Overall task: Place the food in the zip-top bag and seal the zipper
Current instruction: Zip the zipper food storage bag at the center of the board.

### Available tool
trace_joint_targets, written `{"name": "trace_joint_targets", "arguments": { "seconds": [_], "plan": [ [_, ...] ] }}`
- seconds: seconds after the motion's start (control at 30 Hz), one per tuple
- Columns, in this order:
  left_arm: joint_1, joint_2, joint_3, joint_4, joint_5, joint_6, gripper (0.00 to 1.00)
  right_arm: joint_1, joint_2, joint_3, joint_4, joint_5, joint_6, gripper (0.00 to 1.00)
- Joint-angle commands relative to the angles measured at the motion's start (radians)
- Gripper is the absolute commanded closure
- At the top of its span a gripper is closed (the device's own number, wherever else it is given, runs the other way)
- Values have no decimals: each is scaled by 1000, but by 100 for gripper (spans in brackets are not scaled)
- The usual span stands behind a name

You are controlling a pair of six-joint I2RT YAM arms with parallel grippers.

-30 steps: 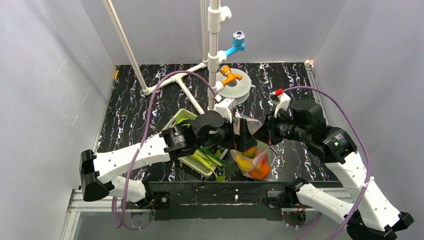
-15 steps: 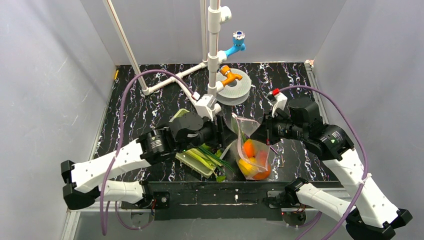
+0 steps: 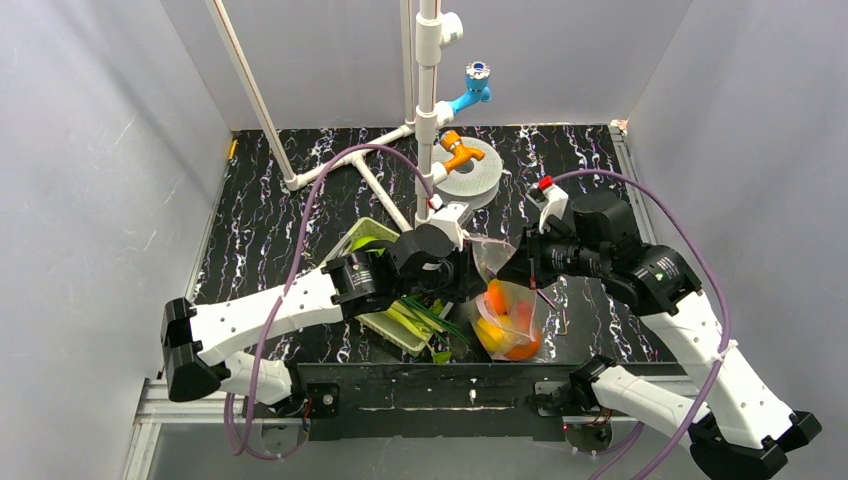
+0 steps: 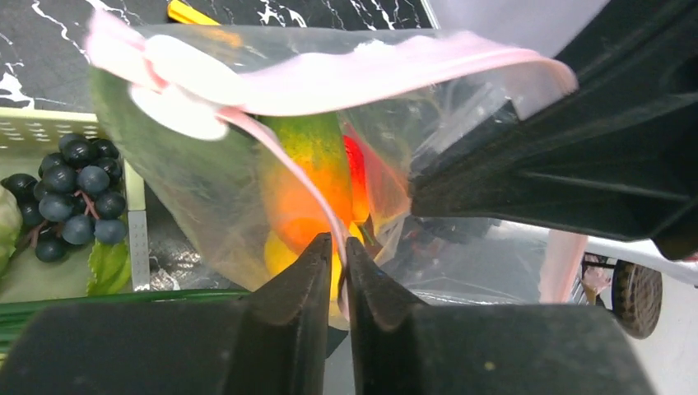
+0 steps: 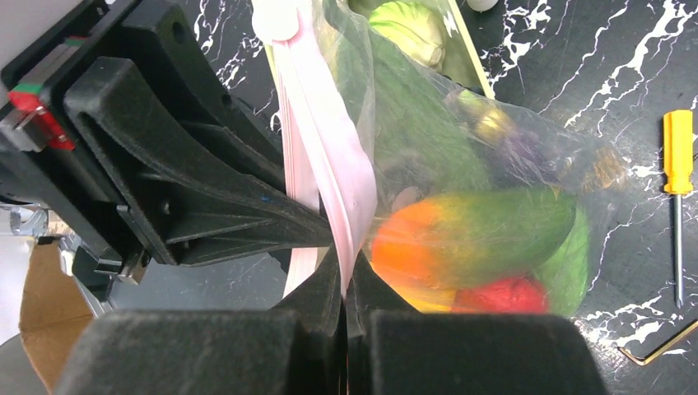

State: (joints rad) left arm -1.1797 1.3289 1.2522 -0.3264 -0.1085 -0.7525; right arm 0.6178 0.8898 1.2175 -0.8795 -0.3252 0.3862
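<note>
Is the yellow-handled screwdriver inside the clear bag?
No, in the right wrist view the screwdriver lies on the black table beside the zip-top bag, outside its plastic.

Even, diffuse light from above is recorded in the overhead view: the grey walls are softly lit, and only faint shadows are cast on the black marbled table. In both wrist views the bag is rendered close and slightly soft, its pink strip is washed pale by glare, and the foreground is left dark.
</note>
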Motion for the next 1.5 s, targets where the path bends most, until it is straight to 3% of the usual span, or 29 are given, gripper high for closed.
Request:
{"name": "trace_joint_targets", "arguments": {
  "seconds": [0.0, 0.1, 0.23, 0.3, 0.4, 0.53, 0.63, 0.7, 0.77, 0.83, 0.93, 0.97, 1.07, 1.2, 1.3, 1.47],
  "plan": [
    [-1, -80, -11, 63, 38, -2, 91, 7, -7, 5, 62, -35, -9, 99],
    [-1, -160, -86, 248, 59, 8, 89, 7, 8, 14, 67, -69, -25, 99],
    [-1, -215, -129, 374, 50, 28, 77, 13, 22, 31, 67, -135, -35, 99],
    [0, -218, -137, 392, 58, 27, 63, 14, 16, 25, 79, -153, -26, 99],
    [2, -230, -111, 316, 52, 64, 32, 14, 13, 30, 78, -152, -26, 99],
    [2, -330, -98, 181, -57, 191, 12, 14, 18, 55, 49, -146, -33, 99],
    [8, -408, -110, 153, -97, 407, 2, 14, 15, 63, 43, -142, -34, 99],
    [27, -427, -79, 69, -83, 564, 2, 14, 22, 70, 33, -130, -37, 99],
    [96, -427, -51, -5, 38, 735, 2, 13, 30, 74, 21, -125, -38, 99],
    [227, -405, -34, -58, 261, 816, 2, 14, 33, 76, 15, -121, -38, 99],
    [474, -328, -38, -40, 658, 790, 2, 14, 28, 72, 9, -102, -40, 99],
    [532, -313, -68, 14, 825, 775, 2, 14, 25, 69, 9, -96, -44, 99],
    [607, -306, -214, 323, 1026, 682, 2, 14, 18, 62, 8, -92, -60, 99],
    [611, -281, -395, 759, 1043, 568, 2, 14, 26, 59, 10, -120, -70, 99],
    [612, -223, -411, 811, 1066, 567, 2, 14, 33, 61, 16, -163, -86, 99],
    [623, -138, -448, 1123, 1173, 344, 8, 14, 44, 73, -5, -209, -128, 99]
  ]
}}
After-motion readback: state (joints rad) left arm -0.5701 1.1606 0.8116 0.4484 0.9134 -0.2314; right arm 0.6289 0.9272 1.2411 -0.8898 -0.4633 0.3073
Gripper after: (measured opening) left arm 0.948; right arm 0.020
